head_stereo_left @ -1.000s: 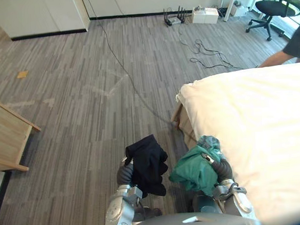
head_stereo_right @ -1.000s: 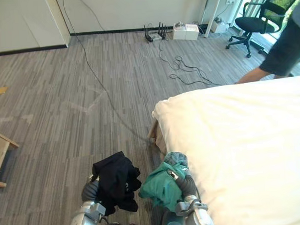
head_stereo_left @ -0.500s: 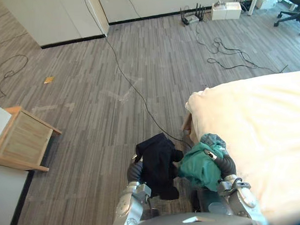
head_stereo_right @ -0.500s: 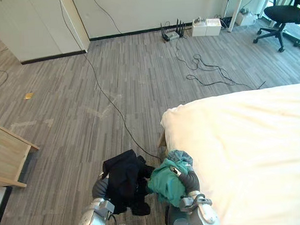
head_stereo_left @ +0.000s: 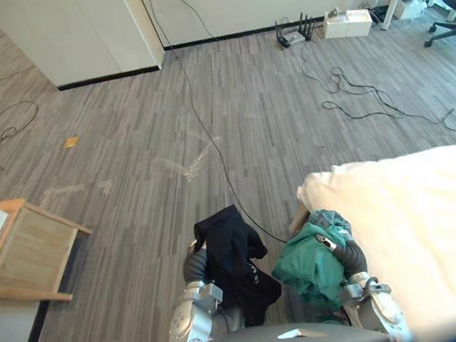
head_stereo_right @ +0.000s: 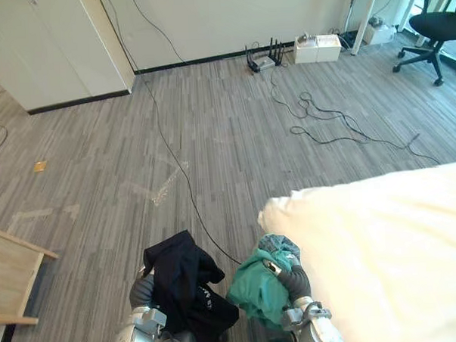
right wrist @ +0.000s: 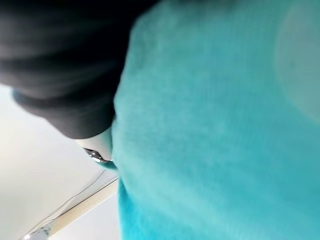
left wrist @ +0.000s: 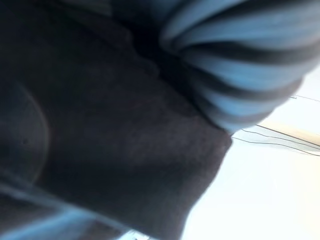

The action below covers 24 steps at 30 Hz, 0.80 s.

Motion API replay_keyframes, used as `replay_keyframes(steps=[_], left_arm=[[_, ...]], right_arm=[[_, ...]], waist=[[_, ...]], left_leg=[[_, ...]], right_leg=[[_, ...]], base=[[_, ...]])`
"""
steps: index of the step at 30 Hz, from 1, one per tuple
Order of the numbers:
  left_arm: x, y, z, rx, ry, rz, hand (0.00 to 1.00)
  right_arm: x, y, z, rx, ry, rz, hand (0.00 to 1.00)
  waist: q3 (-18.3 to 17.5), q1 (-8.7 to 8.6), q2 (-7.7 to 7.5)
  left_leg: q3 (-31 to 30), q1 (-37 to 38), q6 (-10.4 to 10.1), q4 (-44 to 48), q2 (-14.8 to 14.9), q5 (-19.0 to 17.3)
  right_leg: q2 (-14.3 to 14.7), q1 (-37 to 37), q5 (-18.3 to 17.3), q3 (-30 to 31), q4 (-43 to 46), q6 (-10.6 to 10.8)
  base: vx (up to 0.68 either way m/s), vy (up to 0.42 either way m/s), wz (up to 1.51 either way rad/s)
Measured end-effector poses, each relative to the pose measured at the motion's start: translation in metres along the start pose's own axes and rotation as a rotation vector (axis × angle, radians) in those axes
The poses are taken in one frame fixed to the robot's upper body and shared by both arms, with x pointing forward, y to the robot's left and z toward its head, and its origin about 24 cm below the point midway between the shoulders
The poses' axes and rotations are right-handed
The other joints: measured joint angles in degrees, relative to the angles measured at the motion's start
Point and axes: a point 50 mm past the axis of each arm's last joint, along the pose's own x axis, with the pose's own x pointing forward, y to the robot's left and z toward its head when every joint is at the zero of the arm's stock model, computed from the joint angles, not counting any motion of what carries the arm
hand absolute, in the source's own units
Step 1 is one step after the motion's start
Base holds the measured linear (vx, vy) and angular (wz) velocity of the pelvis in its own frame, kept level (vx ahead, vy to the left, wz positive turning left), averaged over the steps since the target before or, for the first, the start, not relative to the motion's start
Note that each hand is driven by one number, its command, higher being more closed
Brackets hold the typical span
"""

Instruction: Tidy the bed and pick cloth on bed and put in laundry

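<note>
Above floor (head_stereo_left: pixel 136 145), right robot hand (head_stereo_left: pixel 345 255) clutches green cloth (head_stereo_left: pixel 308 267); black cloth (head_stereo_left: pixel 232 254) hides left robot hand's (head_stereo_left: pixel 193 267) grip.

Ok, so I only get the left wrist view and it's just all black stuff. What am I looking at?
Observer: That's a floppy black cloth. It hangs draped over the left hand, held up above the grey striped floor.
Operator: Oh! And is the other hand carrying anything?
Observer: Yes. A bunched teal-green cloth sits over the right hand, close to the corner of the cream-covered bed.
</note>
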Motion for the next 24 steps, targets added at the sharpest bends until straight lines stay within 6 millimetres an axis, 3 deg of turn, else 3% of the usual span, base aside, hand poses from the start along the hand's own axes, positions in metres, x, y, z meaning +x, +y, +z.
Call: replay_keyframes(steps=[3, 6, 8, 9, 10, 11, 12, 14, 16, 17, 20, 22, 23, 24], left_arm=[[0.005, -0.002, 0.004, -0.004, -0.017, -0.005, 1.0], [0.004, -0.005, 0.004, -0.009, -0.017, -0.015, 1.0], [0.004, -0.004, 0.004, -0.007, -0.019, -0.015, 1.0], [0.002, 0.0, 0.004, -0.001, -0.016, -0.008, 1.0], [0.0, 0.001, 0.005, 0.015, -0.018, -0.01, 1.0], [-0.001, 0.002, 0.005, 0.016, -0.015, -0.006, 1.0], [-0.004, 0.006, 0.003, 0.026, -0.004, 0.004, 1.0], [-0.006, 0.007, 0.001, 0.028, 0.006, 0.01, 1.0], [-0.001, 0.006, 0.006, 0.042, -0.009, -0.006, 1.0], [0.002, 0.005, 0.008, 0.045, -0.015, -0.012, 1.0], [0.009, 0.002, 0.008, 0.052, -0.01, -0.029, 1.0], [0.009, 0.001, 0.007, 0.052, -0.002, -0.036, 1.0], [0.007, 0.003, 0.005, 0.054, 0.013, -0.031, 1.0], [0.006, 0.005, -0.004, 0.055, 0.051, -0.019, 1.0]], right_arm=[[0.009, 0.006, 0.009, -0.003, -0.041, 0.032, 1.0], [0.011, 0.007, 0.011, -0.003, -0.052, 0.037, 1.0], [0.01, 0.007, 0.01, 0.002, -0.048, 0.033, 1.0], [0.008, 0.007, 0.007, 0.003, -0.038, 0.027, 1.0], [0.006, 0.009, 0.002, 0.018, -0.028, 0.018, 1.0], [0.005, 0.009, 0.0, 0.021, -0.02, 0.013, 1.0], [0.004, 0.011, -0.006, 0.035, 0.0, 0.006, 1.0], [-0.001, 0.012, -0.015, 0.034, 0.036, 0.005, 1.0], [-0.004, 0.014, -0.019, 0.04, 0.052, 0.008, 1.0], [-0.005, 0.013, -0.019, 0.037, 0.054, 0.004, 1.0], [-0.007, 0.01, -0.018, 0.03, 0.055, -0.003, 1.0], [-0.007, 0.011, -0.016, 0.029, 0.038, -0.002, 1.0], [-0.006, 0.013, -0.015, 0.03, 0.028, -0.001, 1.0], [-0.007, 0.012, -0.017, 0.031, 0.037, -0.015, 1.0]], waist=[[0.3, 0.48, -0.43], [-0.4, 1.68, -0.49], [-0.7, 1.63, -0.76], [-1.3, 1.81, -2.09], [-1.5, 1.77, -3.85], [-1.5, 1.7, -4.42], [-1.2, 1.21, -4.76], [-0.8, -0.24, -3.88], [-0.6, -1.47, -3.23], [-0.7, -1.82, -3.3], [-0.6, -3.51, -2.78], [-0.5, -3.85, -2.43], [-0.5, -3.42, -2.53], [-0.6, -3.35, -1.16]], left_leg=[[2.2, -1.0, 2.5, 6.6, 1.3, -4.6], [2.4, 1.9, 1.0, 5.7, 0.9, -9.6], [2.2, 3.9, 1.3, 4.7, -0.5, -12.0], [2.2, 5.6, 1.5, 3.3, -2.4, -13.0], [1.8, 7.8, 1.8, 1.7, -4.6, -14.0], [1.2, 9.0, 2.0, 1.1, -5.5, -14.5], [0.1, 11.8, 2.4, 0.2, -6.2, -14.9], [-2.3, 16.3, 2.4, -1.7, -6.1, -14.7], [-5.8, 20.8, 2.3, -4.3, -5.9, -14.6], [-8.1, 23.1, 2.3, -5.3, -5.8, -14.6], [-13.4, 26.3, 1.9, -6.4, -4.2, -14.8], [-15.2, 27.9, -0.1, -6.5, -2.8, -15.7], [-16.2, 29.6, -2.0, -6.4, -2.4, -16.8], [-17.2, 31.1, -3.4, -6.2, -0.5, -17.6]], right_leg=[[-0.7, 3.9, 4.1, 0.0, -5.3, 2.2], [-1.3, 4.0, 6.5, 0.0, -2.7, 3.5], [-2.6, 1.7, 6.3, -0.2, 5.3, 3.9], [-4.6, -2.3, 6.5, -0.5, 14.9, 4.9], [-7.5, -7.3, 9.4, -0.5, 26.9, 6.4], [-8.5, -9.6, 10.2, -0.4, 32.2, 6.5], [-9.0, -13.5, 8.1, -0.4, 41.5, 5.4], [-7.0, -17.6, 5.2, -1.9, 45.7, 3.3], [-4.5, -23.7, 2.6, -3.7, 42.9, -0.6], [-3.6, -26.2, 2.1, -4.8, 39.5, -1.4], [-1.2, -29.4, 3.7, -5.7, 25.9, -1.4], [-0.3, -30.0, 9.3, -5.5, 15.4, -1.3], [0.3, -29.6, 17.7, -4.3, 7.9, -1.9], [1.9, -27.3, 23.1, -5.2, 6.5, -4.6]], base=[[0.41, 0.161, -0.18], [0.28, 0.137, -0.21], [0.27, 0.133, 0.13], [0.29, 0.125, 0.15], [0.3, 0.116, 0.18], [0.31, 0.078, 0.28], [0.33, 0.062, 0.39], [0.34, 0.054, 0.55], [0.4, -0.01, 0.84], [0.41, -0.069, 0.85], [0.33, -0.116, 1.03], [0.41, -0.21, 0.91], [0.49, -0.265, 0.63], [0.49, -0.254, 0.46]])
